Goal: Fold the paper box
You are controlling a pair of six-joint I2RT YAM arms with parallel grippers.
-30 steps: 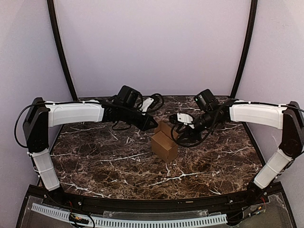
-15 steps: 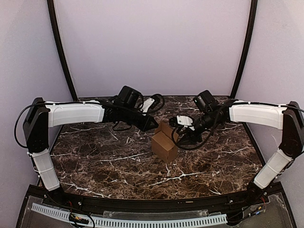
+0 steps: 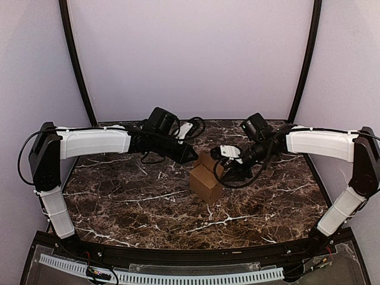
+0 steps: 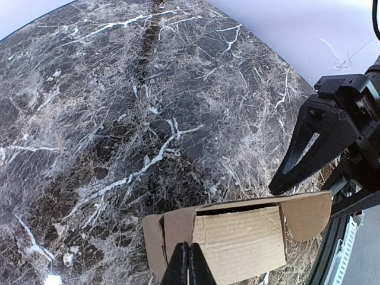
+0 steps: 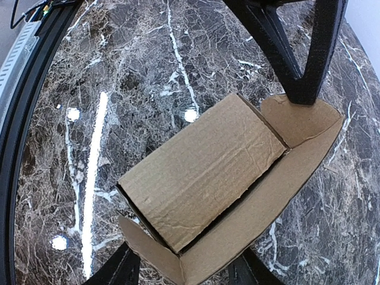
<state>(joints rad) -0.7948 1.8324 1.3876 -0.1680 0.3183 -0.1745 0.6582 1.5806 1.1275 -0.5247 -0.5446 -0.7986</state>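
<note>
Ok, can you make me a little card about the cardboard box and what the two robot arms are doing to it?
thing: paper box, plain brown cardboard
where: middle of the marble table
shape: already box-shaped, end flaps not shut
left jaws: shut, tip at a flap on one end
right jaws: apart, one on each side of the other end; cannot tell if they squeeze it

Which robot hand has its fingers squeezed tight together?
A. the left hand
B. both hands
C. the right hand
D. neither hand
A: the left hand has its fingers pinched shut at the paper box, while the right hand has its fingers spread apart, one at each side of the box's end.
</note>
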